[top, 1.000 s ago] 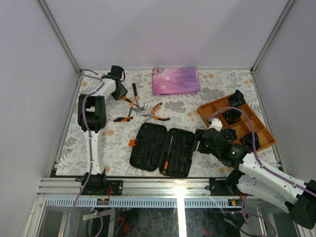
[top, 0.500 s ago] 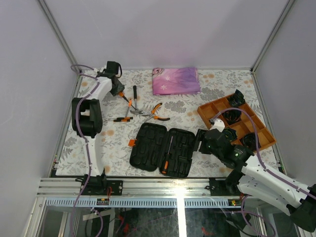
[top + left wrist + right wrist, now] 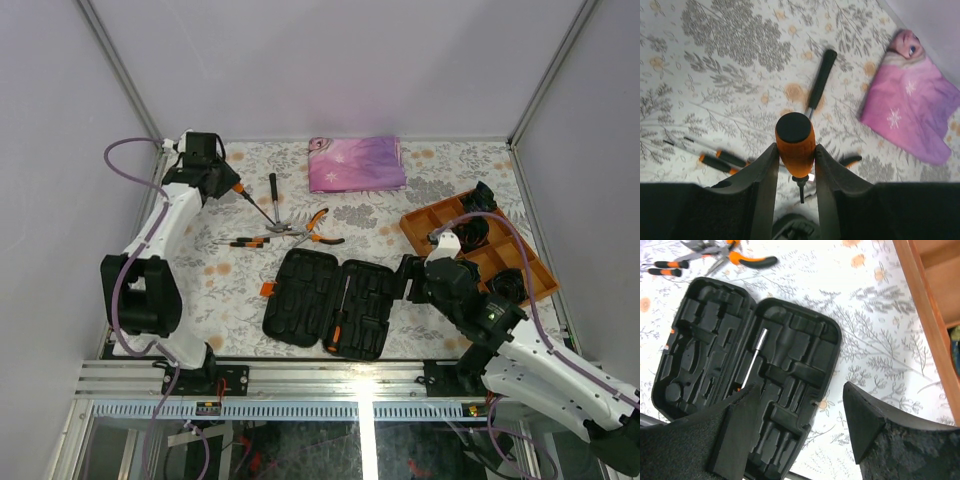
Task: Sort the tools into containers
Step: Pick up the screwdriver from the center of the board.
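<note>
Floral cloth covers your table (image 3: 400, 215). Your left fingers (image 3: 769, 165) are clamped on an orange-handled screwdriver (image 3: 795, 142), which is pinched between both pads with its black cap showing. Past those fingertips lies the black-handled hammer (image 3: 821, 80), and further right of it the pink cloth (image 3: 910, 110). Two slim screwdrivers (image 3: 720, 161) rest just left of the fingers. Your right fingers (image 3: 740, 425) stand apart with nothing between them, and the open black tool case (image 3: 795, 335) lies beneath and ahead of them. One screwdriver (image 3: 754, 362) sits in a moulded slot near the left fingertip. The pliers (image 3: 740, 257) lie beyond the case, and the orange tray (image 3: 920, 305) is to the right.
</note>
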`<control>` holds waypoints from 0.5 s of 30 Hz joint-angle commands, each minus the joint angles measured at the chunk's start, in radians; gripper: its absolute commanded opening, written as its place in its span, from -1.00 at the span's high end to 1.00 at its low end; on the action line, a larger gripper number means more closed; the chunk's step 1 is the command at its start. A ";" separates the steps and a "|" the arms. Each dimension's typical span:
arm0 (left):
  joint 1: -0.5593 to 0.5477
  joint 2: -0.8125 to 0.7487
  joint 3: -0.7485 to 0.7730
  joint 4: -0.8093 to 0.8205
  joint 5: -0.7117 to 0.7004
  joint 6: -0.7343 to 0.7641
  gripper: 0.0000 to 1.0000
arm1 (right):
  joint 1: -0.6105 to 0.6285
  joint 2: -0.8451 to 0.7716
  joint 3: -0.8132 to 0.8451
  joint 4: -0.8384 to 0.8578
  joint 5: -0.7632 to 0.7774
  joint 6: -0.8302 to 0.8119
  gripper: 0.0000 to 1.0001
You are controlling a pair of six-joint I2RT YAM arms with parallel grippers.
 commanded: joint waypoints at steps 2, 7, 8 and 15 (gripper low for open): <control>-0.022 -0.169 -0.109 0.129 0.182 0.041 0.66 | 0.006 -0.026 0.081 0.138 -0.097 -0.211 -0.50; -0.071 -0.318 -0.240 0.164 0.346 0.094 0.68 | 0.006 -0.006 0.118 0.248 -0.263 -0.325 -0.63; -0.100 -0.351 -0.285 0.181 0.367 0.100 0.68 | 0.006 -0.001 0.119 0.281 -0.316 -0.345 -0.68; -0.374 -0.594 -0.512 0.322 0.392 0.054 0.71 | 0.006 0.123 0.155 0.481 -0.521 -0.361 -0.76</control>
